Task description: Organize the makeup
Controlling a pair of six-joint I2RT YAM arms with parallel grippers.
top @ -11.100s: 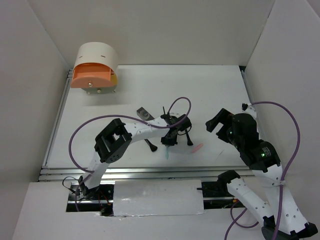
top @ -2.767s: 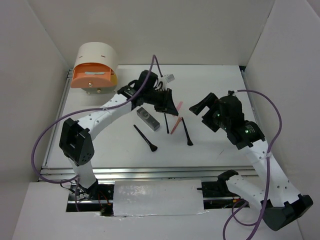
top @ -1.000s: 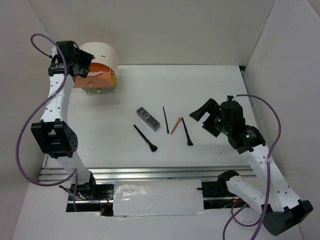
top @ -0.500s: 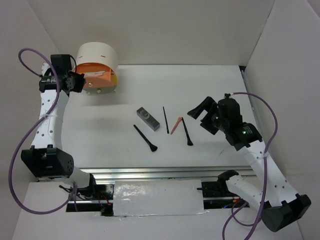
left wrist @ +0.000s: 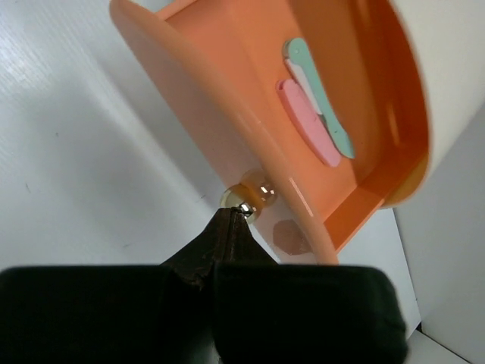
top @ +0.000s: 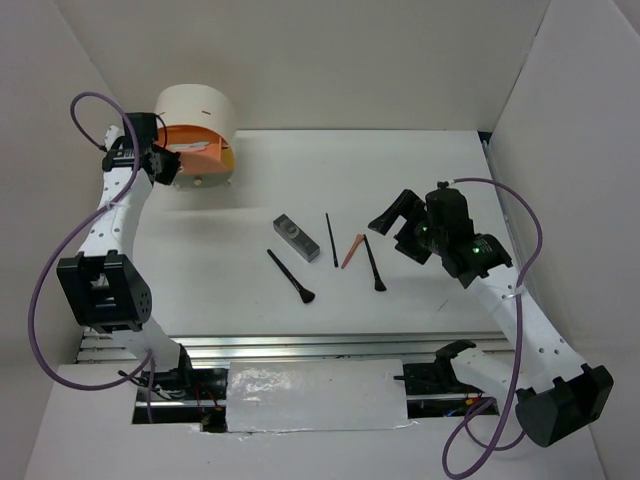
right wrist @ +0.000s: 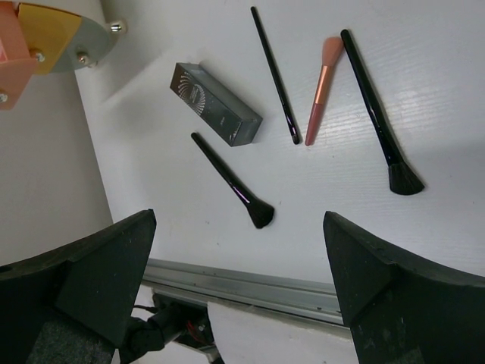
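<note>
Left gripper (left wrist: pixel 233 217) pressed together at drawer knob (left wrist: pixel 248 197); slip risks jolting pink stick (left wrist: pixel 307 121) out. Right gripper (right wrist: pixel 236 243) spread.

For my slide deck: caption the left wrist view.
Left gripper shut on the knob of the orange drawer; pink stick and mint stick inside.

— Is any lettering read on the grey case (right wrist: pixel 216 114)?
— None is made out. A pale swirl pattern is seen at one end, but no letters or numbers are resolved in it.
— And on the orange drawer (left wrist: pixel 227 98), or the black brushes (right wrist: pixel 377 114)?
— Nothing readable is found there either. No label, brand, number or sign is picked up in any view.
</note>
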